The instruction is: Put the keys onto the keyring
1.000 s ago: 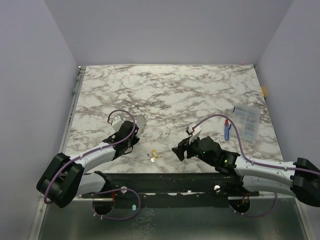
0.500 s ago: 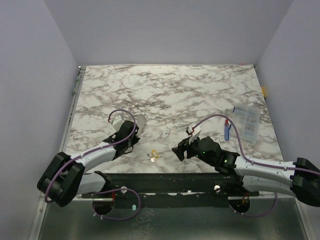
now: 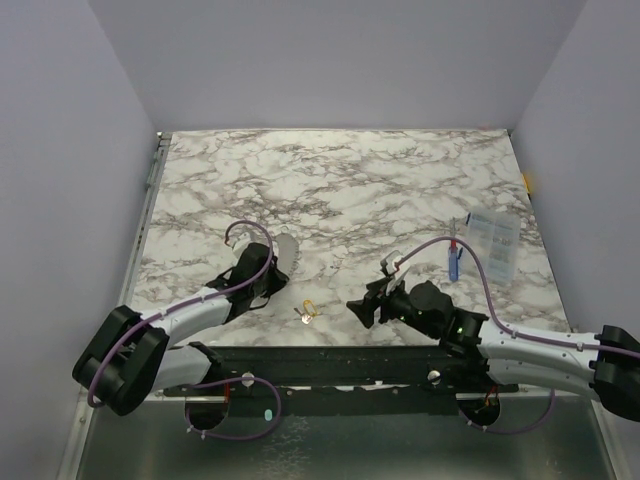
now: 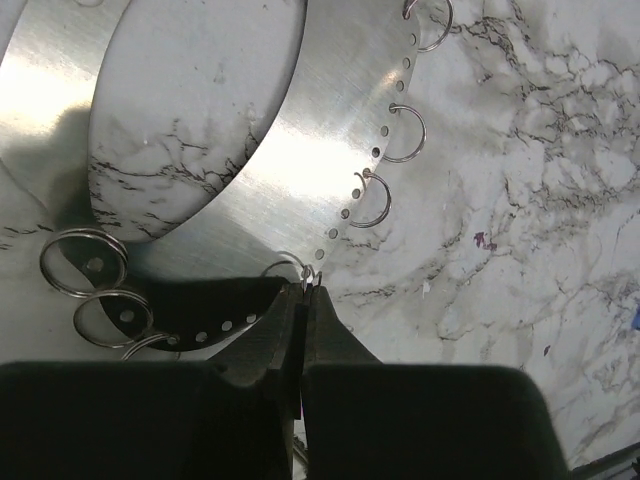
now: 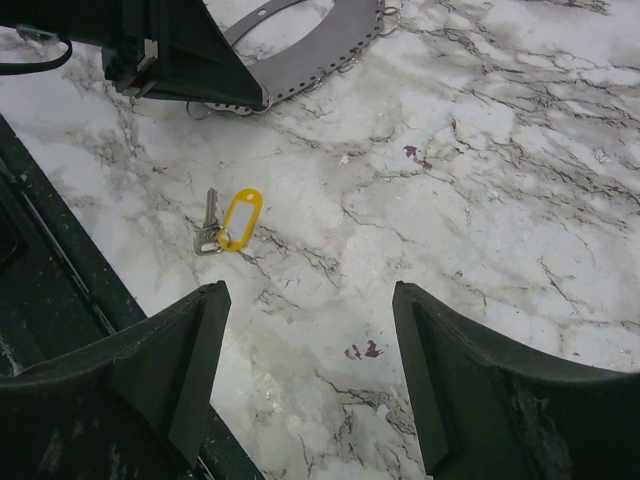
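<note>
On the worktop (image 5: 480,150), one key (image 5: 207,222) with one yellow tag (image 5: 240,218) lies before the wide-open right pincer (image 5: 308,290); the left pincer (image 4: 305,288) pinches one keyring (image 4: 280,262)

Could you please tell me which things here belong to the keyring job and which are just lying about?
For the job: key with yellow tag; keyring pinched by the shut left gripper; open right gripper near the key.
Lying about: blue-and-red pen; clear compartment box; grey disc with spare rings.
</note>
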Available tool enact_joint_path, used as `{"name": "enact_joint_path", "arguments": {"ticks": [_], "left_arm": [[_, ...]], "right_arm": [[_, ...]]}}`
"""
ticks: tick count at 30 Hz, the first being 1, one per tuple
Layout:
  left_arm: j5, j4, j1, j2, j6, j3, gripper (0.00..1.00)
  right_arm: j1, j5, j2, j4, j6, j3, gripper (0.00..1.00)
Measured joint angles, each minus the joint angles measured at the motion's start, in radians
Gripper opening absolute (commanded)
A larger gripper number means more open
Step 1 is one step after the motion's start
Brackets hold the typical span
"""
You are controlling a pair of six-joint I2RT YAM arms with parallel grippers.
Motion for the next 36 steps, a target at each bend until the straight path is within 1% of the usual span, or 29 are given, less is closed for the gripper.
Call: {"name": "enact_joint_path", "arguments": {"ticks": [2, 3, 7, 8, 10, 13, 22, 26, 30, 35, 36], "left_arm": [[0.017, 0.004, -0.005, 0.004, -0.001, 0.000, 0.00], [0.028, 0.005, -0.005, 0.009, -0.001, 0.000, 0.04], [0.035, -0.013, -0.009, 0.021, 0.010, 0.008, 0.40], [0.035, -0.021, -0.010, 0.022, 0.017, 0.013, 0.47], [0.034, -0.046, -0.010, 0.022, 0.032, 0.041, 0.53], [0.034, -0.084, -0.010, 0.020, 0.064, 0.076, 0.53], [0.016, -0.179, -0.011, 0.002, 0.114, 0.102, 0.43], [0.010, -0.197, -0.017, 0.003, 0.114, 0.105, 0.42], [-0.004, -0.229, -0.049, 0.006, 0.128, 0.135, 0.43], [-0.030, -0.245, -0.078, 0.002, 0.256, 0.203, 0.52], [-0.045, -0.247, -0.084, -0.004, 0.290, 0.215, 0.56]], "right_arm": [[0.000, -0.003, -0.005, 0.013, 0.000, -0.008, 0.77], [0.000, -0.004, -0.004, 0.014, 0.000, -0.008, 0.77], [0.000, -0.007, 0.004, 0.020, 0.000, -0.007, 0.77], [0.000, -0.007, 0.011, 0.019, -0.001, -0.006, 0.77], [0.000, -0.008, 0.027, 0.019, 0.000, -0.001, 0.77], [0.000, -0.011, 0.056, 0.019, 0.000, 0.006, 0.77], [0.000, -0.031, 0.137, 0.019, 0.000, 0.050, 0.77], [0.000, -0.033, 0.158, 0.018, -0.001, 0.066, 0.77], [0.000, -0.033, 0.161, 0.018, -0.001, 0.069, 0.77], [0.000, -0.033, 0.159, 0.018, -0.005, 0.069, 0.78], [0.000, -0.033, 0.158, 0.019, -0.006, 0.068, 0.77]]}}
